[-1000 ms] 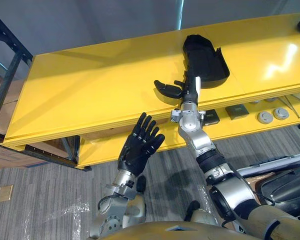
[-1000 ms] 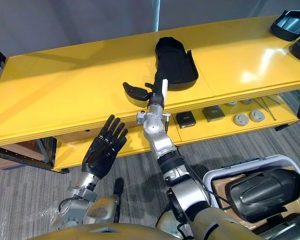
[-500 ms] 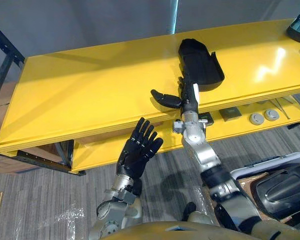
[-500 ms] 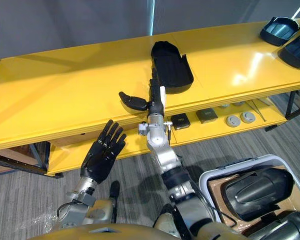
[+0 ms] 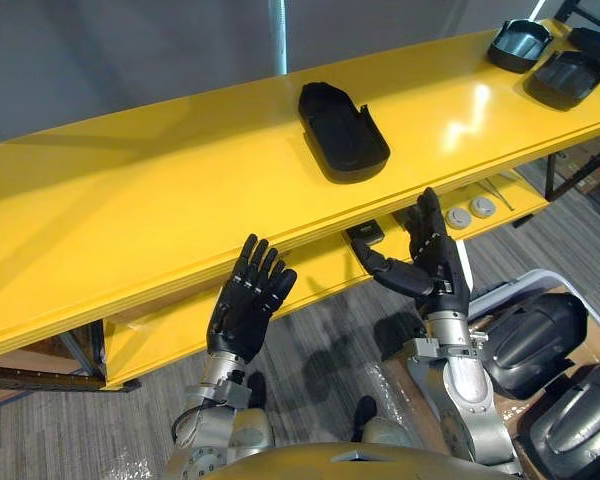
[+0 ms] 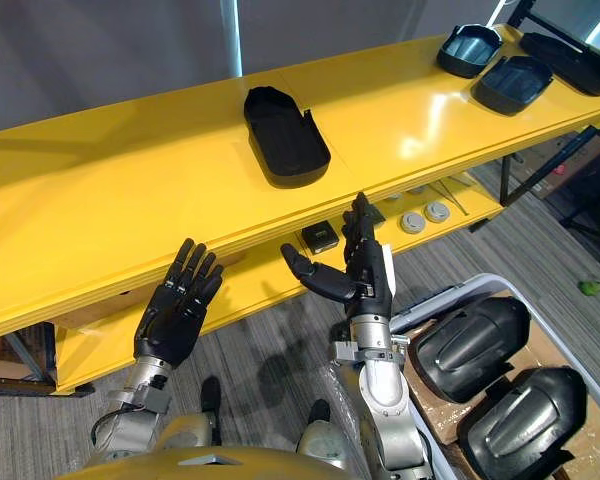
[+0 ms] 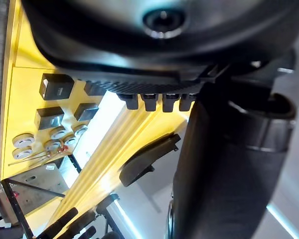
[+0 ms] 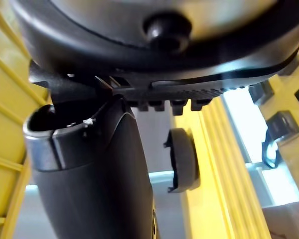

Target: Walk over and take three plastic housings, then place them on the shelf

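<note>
A black plastic housing [image 6: 285, 135] lies open side up on the yellow shelf top [image 6: 130, 200], also seen in the left eye view as the housing [image 5: 342, 130]. Three more black housings [image 6: 467, 48] [image 6: 515, 82] rest at the shelf's far right end. My right hand [image 6: 362, 272] is open with straight fingers, held in front of the shelf edge and below the housing, apart from it. My left hand [image 6: 175, 312] is open too, in front of the lower shelf. Both hands hold nothing. Past the right thumb, the right wrist view shows the housing [image 8: 182, 159] on the shelf.
A white bin [image 6: 500, 288] at my lower right holds two large black housings [image 6: 470, 345] [image 6: 525, 420]. The lower yellow shelf [image 6: 250, 285] carries a small black box [image 6: 320, 237] and round grey discs [image 6: 425, 216]. Grey floor lies below.
My right hand has drawn back from the housing, which stays on the shelf. The camera has swung right, bringing the bin and the far housings into view.
</note>
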Robot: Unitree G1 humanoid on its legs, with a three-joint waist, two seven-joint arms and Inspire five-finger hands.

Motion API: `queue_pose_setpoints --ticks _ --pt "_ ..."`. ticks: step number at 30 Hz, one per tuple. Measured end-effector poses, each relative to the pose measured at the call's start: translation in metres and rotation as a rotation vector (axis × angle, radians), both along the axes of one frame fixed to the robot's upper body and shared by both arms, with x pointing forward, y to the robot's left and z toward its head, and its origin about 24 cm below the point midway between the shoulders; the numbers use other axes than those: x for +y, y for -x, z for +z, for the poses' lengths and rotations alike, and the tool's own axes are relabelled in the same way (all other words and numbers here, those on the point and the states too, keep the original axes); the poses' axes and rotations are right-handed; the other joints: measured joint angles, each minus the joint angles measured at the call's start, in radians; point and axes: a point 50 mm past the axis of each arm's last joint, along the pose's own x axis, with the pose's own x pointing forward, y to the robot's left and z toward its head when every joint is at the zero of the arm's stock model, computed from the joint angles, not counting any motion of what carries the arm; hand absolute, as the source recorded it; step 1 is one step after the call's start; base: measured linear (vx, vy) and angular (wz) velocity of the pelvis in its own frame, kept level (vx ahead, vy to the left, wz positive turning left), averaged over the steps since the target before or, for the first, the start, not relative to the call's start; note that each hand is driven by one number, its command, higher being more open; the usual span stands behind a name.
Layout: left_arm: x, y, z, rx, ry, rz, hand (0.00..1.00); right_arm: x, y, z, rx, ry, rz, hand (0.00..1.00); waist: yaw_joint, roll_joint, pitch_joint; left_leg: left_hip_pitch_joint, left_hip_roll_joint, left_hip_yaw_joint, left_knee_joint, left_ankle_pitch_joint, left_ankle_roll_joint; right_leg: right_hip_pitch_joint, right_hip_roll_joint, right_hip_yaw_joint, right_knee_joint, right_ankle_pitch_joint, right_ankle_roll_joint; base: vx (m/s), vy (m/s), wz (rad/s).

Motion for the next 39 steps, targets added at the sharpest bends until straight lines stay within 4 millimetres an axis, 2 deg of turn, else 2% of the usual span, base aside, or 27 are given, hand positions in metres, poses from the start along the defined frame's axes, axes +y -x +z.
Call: queue_pose_setpoints --ticks 5,16,19,21,29,39 --pt "-0.001 -0.001 0.001 0.006 -0.007 0.002 1.00 -0.003 -0.008 0.006 -0.040 0.025 -0.013 1.00 0.002 -0.002 0.001 -0.002 0.004 -0.002 0.000 -0.001 -0.003 0.000 0.005 -0.001 -0.001 0.001 0.001 0.00 -0.007 0.00" --pt "0.002 -0.003 0.000 0.029 -0.034 -0.009 1.00 -0.009 -0.047 0.026 -0.150 0.052 -0.090 1.00 0.009 -0.004 0.002 -0.002 0.001 -0.033 0.000 0.000 -0.002 0.020 0.004 -0.032 0.001 -0.002 -0.002 0.00 -0.006 0.08" --pt "0.001 -0.005 0.002 0.019 -0.033 -0.015 1.00 -0.015 -0.055 0.024 -0.138 0.064 -0.112 1.00 0.028 -0.004 0.002 -0.003 0.001 -0.038 0.000 0.001 0.000 0.021 0.004 -0.036 0.003 -0.003 -0.003 -0.03 -0.008 0.04" --pt "0.001 -0.006 0.002 0.018 -0.033 -0.014 1.00 -0.016 -0.059 0.022 -0.129 0.070 -0.112 1.00 0.029 -0.004 0.002 -0.005 0.000 -0.045 0.000 0.003 0.002 0.023 0.003 -0.043 0.004 -0.004 -0.003 -0.01 -0.005 0.10" --pt "0.001 -0.006 0.002 0.017 -0.034 -0.015 1.00 -0.012 -0.085 0.027 -0.116 0.101 -0.073 1.00 0.032 0.004 0.013 -0.020 0.000 -0.077 0.000 0.015 0.001 0.021 0.002 -0.071 0.021 -0.013 -0.008 -0.03 -0.015 0.11" --pt "0.001 -0.009 0.004 -0.002 -0.034 -0.024 1.00 -0.008 -0.109 0.044 -0.146 0.117 -0.070 1.00 0.054 0.023 0.066 -0.040 -0.004 -0.102 0.000 0.035 0.002 -0.001 -0.008 -0.096 0.063 -0.036 -0.011 -0.02 -0.021 0.08"
